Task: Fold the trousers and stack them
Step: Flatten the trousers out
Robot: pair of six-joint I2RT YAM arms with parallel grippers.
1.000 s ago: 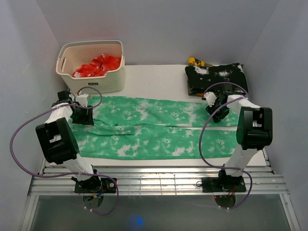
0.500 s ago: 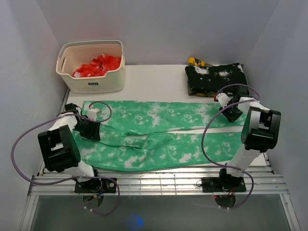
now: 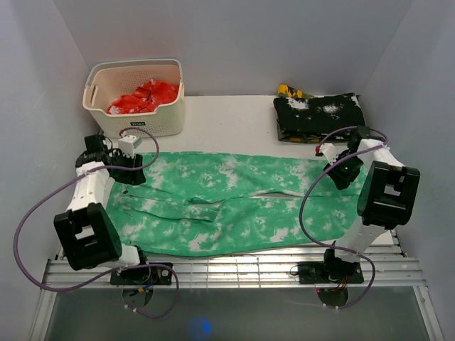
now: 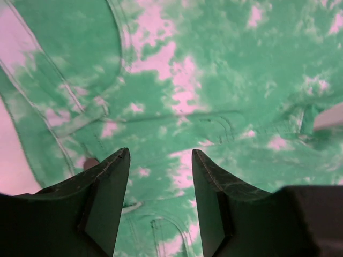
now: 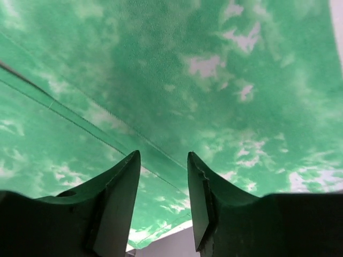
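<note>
The trousers lie flat across the table, bright green with white blotches, waist at the left and leg ends at the right. The two legs lie side by side with a narrow slit between them. My left gripper is over the far corner of the waist. In the left wrist view it is part open well above the cloth, with nothing between the fingers. My right gripper is over the far leg end. In the right wrist view it is open above the cloth, holding nothing.
A cream basket with red cloth stands at the back left. A folded black white-speckled garment lies at the back right, with a small yellow object behind it. A metal rail runs along the near edge.
The trousers have slid toward the near edge and the gap between the legs has closed to a slit. The left gripper went nearer, then back to the waist's far corner. The right gripper moved right.
</note>
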